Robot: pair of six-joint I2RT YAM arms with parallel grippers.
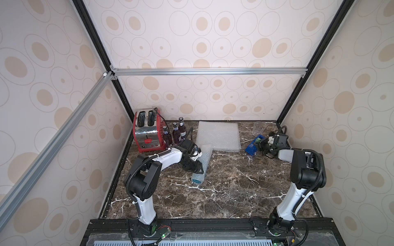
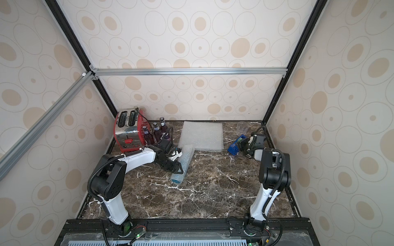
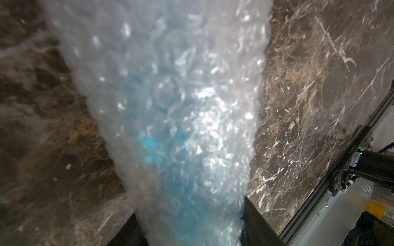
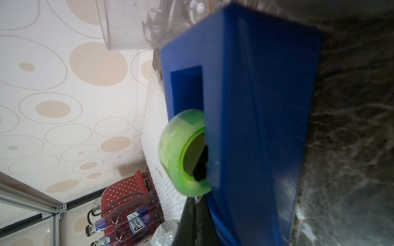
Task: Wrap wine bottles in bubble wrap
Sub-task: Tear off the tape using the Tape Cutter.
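A bright blue wine bottle lies rolled inside a tube of bubble wrap on the marble table. My left gripper is part open around this tube, one jaw pressed against each side of it. Three purple wine bottles stand upright beside the toaster. A stack of flat bubble wrap sheets lies at the back. My right gripper is shut, its tips at the green tape roll of a blue tape dispenser. Whether tape is pinched I cannot tell.
A red and chrome toaster fills the back left corner, its black cord trailing past the bottles. A clear plastic cup stands behind the dispenser. Patterned walls close in three sides.
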